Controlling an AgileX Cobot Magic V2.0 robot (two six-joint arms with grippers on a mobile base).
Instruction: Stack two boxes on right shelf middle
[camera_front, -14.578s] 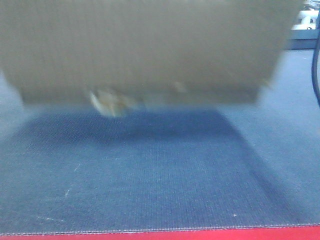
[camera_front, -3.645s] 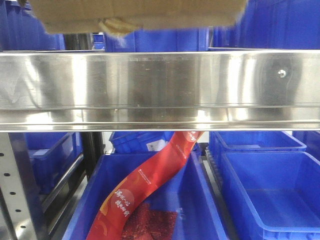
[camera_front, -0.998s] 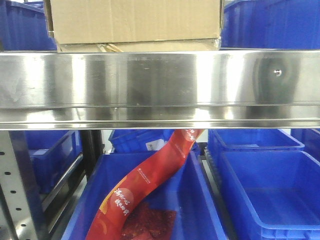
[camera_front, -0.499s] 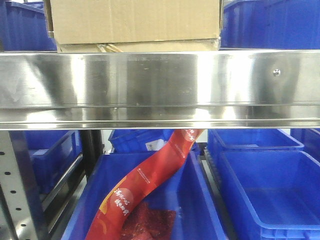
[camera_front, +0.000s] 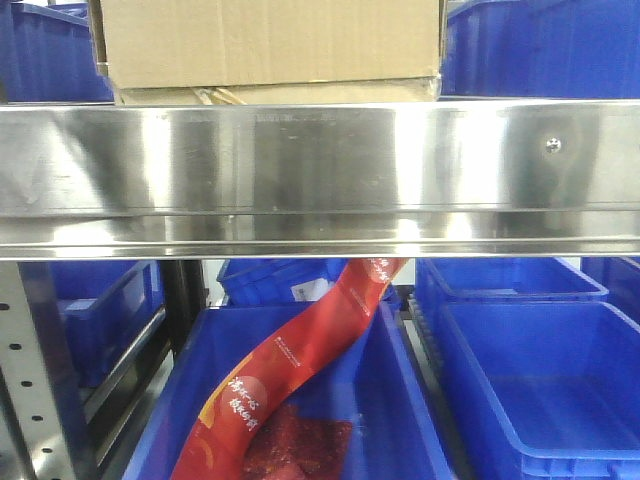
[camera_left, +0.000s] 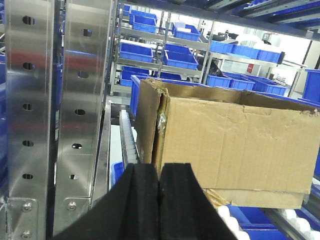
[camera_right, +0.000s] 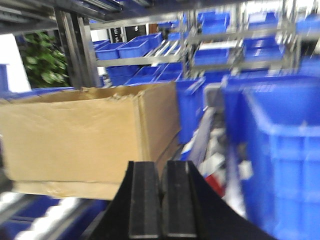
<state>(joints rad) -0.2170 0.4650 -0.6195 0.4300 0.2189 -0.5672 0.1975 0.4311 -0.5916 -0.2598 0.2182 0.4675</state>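
Observation:
Two brown cardboard boxes stand stacked on the steel shelf. The upper box is large, and only a thin strip of the lower box shows under it, with a scrap of tape at its left. In the left wrist view the upper box lies ahead and to the right of my left gripper, which is shut on nothing. In the right wrist view the upper box lies ahead and to the left of my right gripper, also shut on nothing. The lower box shows beneath it.
Perforated steel uprights stand close on the left of the left gripper. Blue plastic bins crowd the right side of the boxes. Under the shelf are more blue bins, one holding a long red packet strip.
The upper box, tilted and higher 3.6 s ago, now rests level on the lower box. Over the last second nothing has visibly changed in the front view.

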